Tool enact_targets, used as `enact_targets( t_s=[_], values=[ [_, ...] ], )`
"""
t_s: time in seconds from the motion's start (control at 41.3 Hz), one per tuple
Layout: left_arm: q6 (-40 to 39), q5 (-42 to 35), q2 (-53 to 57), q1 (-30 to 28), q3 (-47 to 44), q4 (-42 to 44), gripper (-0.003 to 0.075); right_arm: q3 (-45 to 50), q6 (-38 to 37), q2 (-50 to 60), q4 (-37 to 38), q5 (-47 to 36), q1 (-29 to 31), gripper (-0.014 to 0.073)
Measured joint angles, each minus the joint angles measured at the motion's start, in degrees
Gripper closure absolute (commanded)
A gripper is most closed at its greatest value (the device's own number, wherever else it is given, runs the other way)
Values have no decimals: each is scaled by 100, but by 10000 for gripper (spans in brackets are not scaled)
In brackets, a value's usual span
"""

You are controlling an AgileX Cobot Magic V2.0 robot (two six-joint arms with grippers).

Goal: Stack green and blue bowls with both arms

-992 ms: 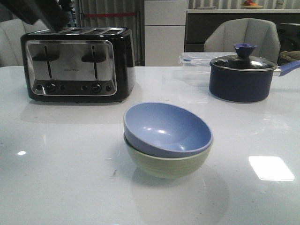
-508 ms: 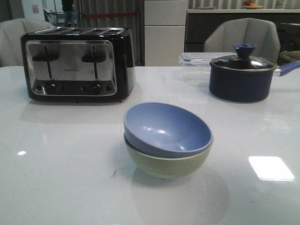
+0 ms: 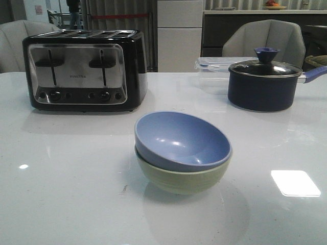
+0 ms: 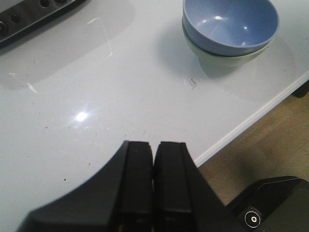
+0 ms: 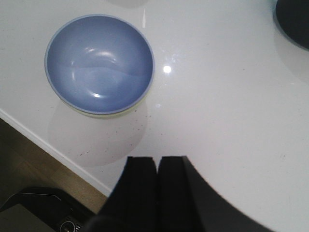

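Basically done: blue bowl (image 3: 182,141) nested inside green bowl (image 3: 182,175), slightly tilted, mid-table, toaster (image 3: 84,69) at about 10 o'clock from the stack, navy pot (image 3: 264,82) at about 2 o'clock. Bowls look like light, stiff glossy plastic, probably not fragile; smooth sides likely slippery, so the rim is the place to pinch, one finger inside and one outside. Left gripper (image 4: 153,157) fingers pressed together, holding nothing; stack sits well apart from it, at roughly 1 o'clock in the left wrist view. Right gripper (image 5: 157,169) also closed and empty, stack well clear, around 11 o'clock in the right wrist view.
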State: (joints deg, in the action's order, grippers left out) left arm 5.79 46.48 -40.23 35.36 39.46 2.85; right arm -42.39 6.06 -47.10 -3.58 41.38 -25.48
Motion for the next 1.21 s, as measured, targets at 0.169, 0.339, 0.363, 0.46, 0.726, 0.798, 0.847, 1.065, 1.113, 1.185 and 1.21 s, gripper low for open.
enact_targets(
  t_s=[0.169, 0.339, 0.363, 0.46, 0.726, 0.798, 0.847, 1.065, 1.113, 1.185, 1.21],
  values=[
    [0, 0, 0, 0, 0, 0, 624, 0, 0, 0, 0, 4, 0, 537],
    [0, 0, 0, 0, 0, 0, 624, 0, 0, 0, 0, 4, 0, 537],
    [0, 0, 0, 0, 0, 0, 624, 0, 0, 0, 0, 4, 0, 537],
    [0, 0, 18, 0, 0, 0, 624, 0, 0, 0, 0, 4, 0, 537],
    [0, -557, 860, -804, -565, -92, 624, 0, 0, 0, 0, 17, 0, 537],
    [0, -1321, 1302, -1159, -1106, -102, 624, 0, 0, 0, 0, 17, 0, 537],
    [0, -1805, 1617, -1410, -1454, -102, 624, 0, 0, 0, 0, 17, 0, 537],
    [0, -3615, 3118, -2410, -3174, -447, 624, 0, 0, 0, 0, 26, 0, 537],
    [0, -3778, 3401, -2584, -3449, -540, 624, 0, 0, 0, 0, 26, 0, 537],
    [0, -3921, 3763, -2792, -3778, -654, 624, 0, 0, 0, 0, 26, 0, 537],
    [0, -3940, 3847, -2836, -3848, -669, 624, 0, 0, 0, 0, 26, 0, 537]
  ],
)
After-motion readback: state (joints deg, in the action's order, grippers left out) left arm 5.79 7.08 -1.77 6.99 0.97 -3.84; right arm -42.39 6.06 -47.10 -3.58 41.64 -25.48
